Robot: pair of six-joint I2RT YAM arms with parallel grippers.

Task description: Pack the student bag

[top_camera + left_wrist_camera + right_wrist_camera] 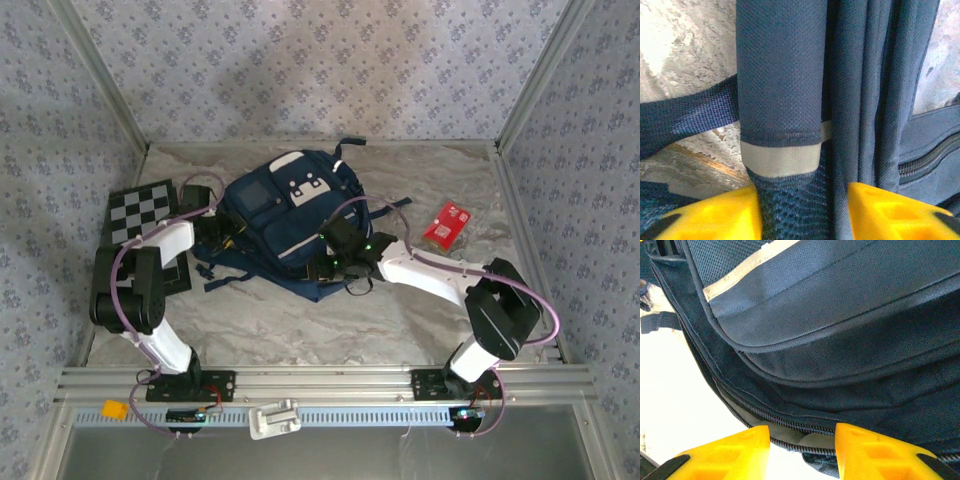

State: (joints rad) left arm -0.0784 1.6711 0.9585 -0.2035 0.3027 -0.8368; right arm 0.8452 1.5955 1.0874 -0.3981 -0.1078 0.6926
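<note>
student bag [290,228] | patch [300,187] illegible | L gripper [802,212] astride strap [780,75], R gripper [802,447] astride zip [747,404], grip unclear

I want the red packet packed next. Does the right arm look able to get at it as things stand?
Probably yes: the red packet lies alone on open table right of the bag, near the right gripper, which is at the bag's zip.

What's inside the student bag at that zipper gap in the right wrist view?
Through the parted zipper of the student bag, pale lining shows. Anything deeper is covered by the navy fabric.
</note>
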